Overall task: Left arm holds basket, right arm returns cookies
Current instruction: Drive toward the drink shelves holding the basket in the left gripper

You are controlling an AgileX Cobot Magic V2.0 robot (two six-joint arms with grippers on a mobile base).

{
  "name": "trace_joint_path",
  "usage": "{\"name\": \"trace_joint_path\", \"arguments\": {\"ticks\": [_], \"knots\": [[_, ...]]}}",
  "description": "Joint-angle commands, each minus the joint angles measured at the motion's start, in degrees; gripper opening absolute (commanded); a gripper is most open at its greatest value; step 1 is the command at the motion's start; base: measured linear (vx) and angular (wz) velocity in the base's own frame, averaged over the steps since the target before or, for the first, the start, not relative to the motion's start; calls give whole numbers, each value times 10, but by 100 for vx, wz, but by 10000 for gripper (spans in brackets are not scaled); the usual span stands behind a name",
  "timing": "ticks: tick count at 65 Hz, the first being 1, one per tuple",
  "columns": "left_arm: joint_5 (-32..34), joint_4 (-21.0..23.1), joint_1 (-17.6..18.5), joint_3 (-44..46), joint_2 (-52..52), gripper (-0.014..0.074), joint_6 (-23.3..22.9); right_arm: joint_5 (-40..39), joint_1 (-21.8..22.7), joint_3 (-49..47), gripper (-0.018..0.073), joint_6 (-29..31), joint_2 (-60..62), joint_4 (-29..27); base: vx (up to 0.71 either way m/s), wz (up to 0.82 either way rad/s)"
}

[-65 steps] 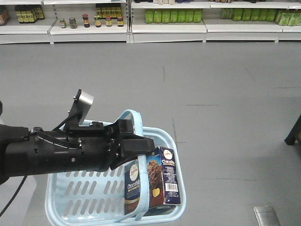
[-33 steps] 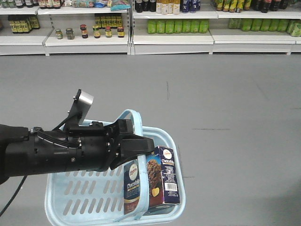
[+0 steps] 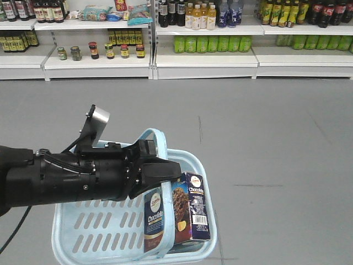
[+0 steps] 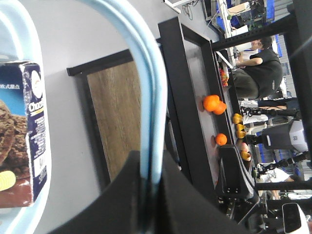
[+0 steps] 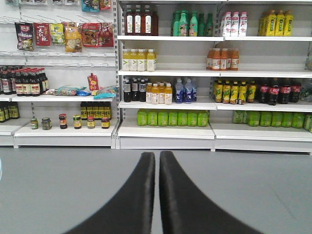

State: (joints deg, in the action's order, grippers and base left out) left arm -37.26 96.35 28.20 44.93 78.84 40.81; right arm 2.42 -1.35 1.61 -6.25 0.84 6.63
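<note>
My left arm (image 3: 71, 179) reaches in from the left, and its gripper (image 3: 165, 172) is shut on the hoop handle (image 3: 156, 138) of the light blue basket (image 3: 99, 226), which hangs above the grey floor. In the left wrist view the handle (image 4: 148, 87) runs down between the black fingers (image 4: 183, 204). Two dark blue cookies boxes stand upright in the basket's right end (image 3: 190, 212) (image 3: 154, 218); one box (image 4: 27, 131) also shows at the left wrist view's left edge. My right gripper (image 5: 157, 156) is shut with nothing in it and points at the shelves; it is out of the front view.
Supermarket shelves (image 3: 204, 55) with bottles (image 5: 161, 92), green packs (image 5: 170, 118) and jars (image 5: 73, 122) run along the far side of the grey floor (image 3: 265, 138). In the left wrist view, a black stand holds oranges (image 4: 213, 104), with a person (image 4: 258, 68) behind.
The front view has shifted so that more shelf rows show at the top. The left arm, basket and boxes keep the same place in the frame.
</note>
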Motion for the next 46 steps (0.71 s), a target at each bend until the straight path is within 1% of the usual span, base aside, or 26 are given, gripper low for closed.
{"name": "trace_joint_path", "arguments": {"ticks": [1, 31, 46], "knots": [[-23, 56, 3, 21, -21, -6, 2, -42, 1, 10, -6, -1, 6, 2, 51, -4], [-23, 56, 3, 21, -21, -6, 2, -42, 1, 10, -6, -1, 6, 2, 50, -7], [-23, 56, 3, 21, -21, -6, 2, -42, 1, 10, -6, -1, 6, 2, 50, 2]]}}
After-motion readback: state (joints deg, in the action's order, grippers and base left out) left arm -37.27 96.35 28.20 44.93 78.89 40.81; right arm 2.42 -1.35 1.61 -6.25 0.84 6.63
